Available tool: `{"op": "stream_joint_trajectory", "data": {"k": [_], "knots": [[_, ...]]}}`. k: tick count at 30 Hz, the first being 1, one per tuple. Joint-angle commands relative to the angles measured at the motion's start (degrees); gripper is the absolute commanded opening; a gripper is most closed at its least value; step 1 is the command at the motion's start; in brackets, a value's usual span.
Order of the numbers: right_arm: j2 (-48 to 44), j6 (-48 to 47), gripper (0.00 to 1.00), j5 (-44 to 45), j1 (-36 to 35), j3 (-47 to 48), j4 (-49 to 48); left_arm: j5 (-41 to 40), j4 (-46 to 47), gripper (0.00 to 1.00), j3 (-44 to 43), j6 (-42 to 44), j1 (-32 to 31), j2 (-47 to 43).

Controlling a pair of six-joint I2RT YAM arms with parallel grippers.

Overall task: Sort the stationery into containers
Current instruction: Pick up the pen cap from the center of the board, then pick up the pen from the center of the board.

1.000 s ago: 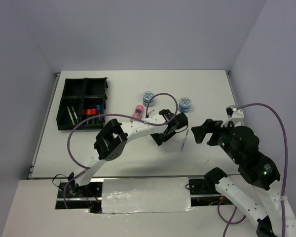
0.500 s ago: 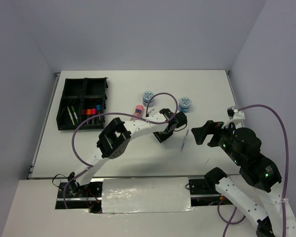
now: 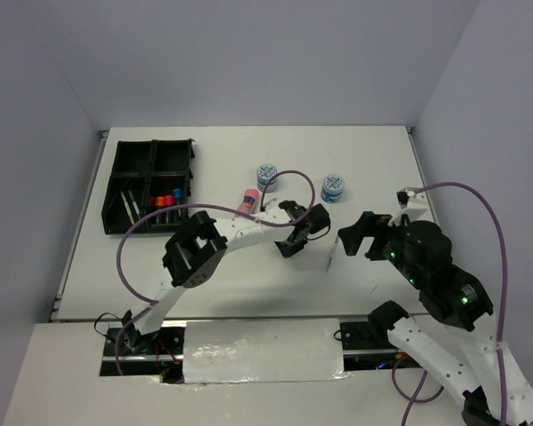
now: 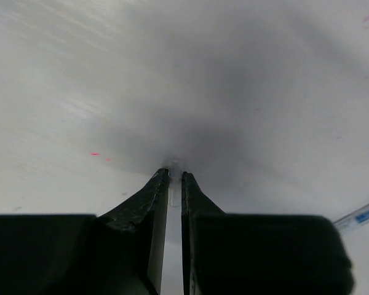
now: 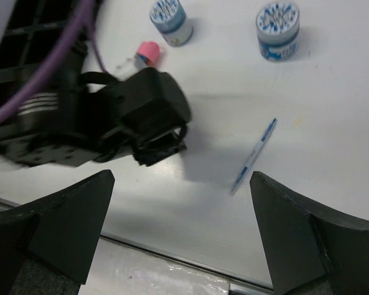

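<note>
White surface (image 5: 332, 110) carries a thin blue pen (image 5: 253, 155), slanting away from us. It lies just ahead of our right jaws, spread wide. Our left jaws sit beside it, almost pressed together; we cannot tell if they pinch anything.

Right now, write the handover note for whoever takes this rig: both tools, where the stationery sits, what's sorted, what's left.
Left tool: down at the table, jaws nearly together, a small pale bit at the tips; whether it is gripped is unclear.
Right tool: wide open, empty, near the blue pen.
Done: capped markers and thin pens lie in the near compartments of the tray.
Left: blue pen, pink tube and two tubs on the table, outside the tray.
</note>
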State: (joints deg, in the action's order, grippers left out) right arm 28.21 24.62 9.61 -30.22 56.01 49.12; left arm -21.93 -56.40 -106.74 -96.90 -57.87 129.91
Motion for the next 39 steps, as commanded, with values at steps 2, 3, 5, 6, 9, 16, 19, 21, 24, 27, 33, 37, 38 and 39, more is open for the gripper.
{"op": "stream_joint_trajectory", "data": {"k": [2,3,5,6,9,16,19,21,24,27,33,37,38,39], "knots": [[6.2,4.9,1.00,0.7,0.2,-8.2,-2.8,-6.9,5.8,0.00,12.8,7.8,-0.3,-16.1],[7.4,6.5,1.00,1.3,0.2,-9.4,-3.8,-10.7,8.9,0.00,17.9,11.3,-0.1,-19.8],[11.2,8.6,1.00,2.9,0.3,-12.7,-4.8,-14.8,12.6,0.00,23.0,16.3,-0.1,-32.6],[12.6,9.2,1.00,3.4,0.7,-13.5,-5.9,-18.4,14.3,0.00,28.0,20.7,-0.2,-36.9],[19.1,11.1,0.99,6.1,2.2,-15.7,-7.5,-19.4,25.2,0.00,36.3,32.8,-0.2,-55.3],[39.5,13.2,0.81,4.8,6.0,-14.7,-17.0,-13.9,26.1,0.00,46.9,56.6,0.4,-88.6],[44.6,13.8,0.74,4.7,5.9,-13.4,-18.3,-13.8,22.1,0.00,46.4,58.1,0.4,-90.6],[48.5,14.5,0.71,6.2,5.9,-12.4,-18.4,-14.0,18.8,0.00,46.2,58.8,0.4,-91.3],[52.5,14.8,0.61,5.3,5.9,-12.1,-19.9,-14.4,16.2,0.00,46.4,58.4,0.5,-91.8],[55.8,15.4,0.56,4.5,5.9,-12.5,-21.8,-12.3,17.2,0.00,47.7,59.5,0.5,-92.0],[58.6,15.8,0.00,3.8,5.9,-13.7,-24.2,-9.4,19.3,0.00,49.4,60.3,0.5,-90.5],[56.9,14.1,0.00,3.3,5.3,-13.2,-23.6,-10.4,19.7,0.00,49.8,56.1,0.5,-89.4],[53.1,12.4,0.00,1.7,3.7,-13.6,-24.9,-10.7,20.2,0.00,50.0,55.3,0.5,-89.0],[50.6,11.5,0.00,0.8,2.3,-13.8,-25.6,-10.3,21.1,0.00,50.1,54.9,0.4,-88.7]]}}
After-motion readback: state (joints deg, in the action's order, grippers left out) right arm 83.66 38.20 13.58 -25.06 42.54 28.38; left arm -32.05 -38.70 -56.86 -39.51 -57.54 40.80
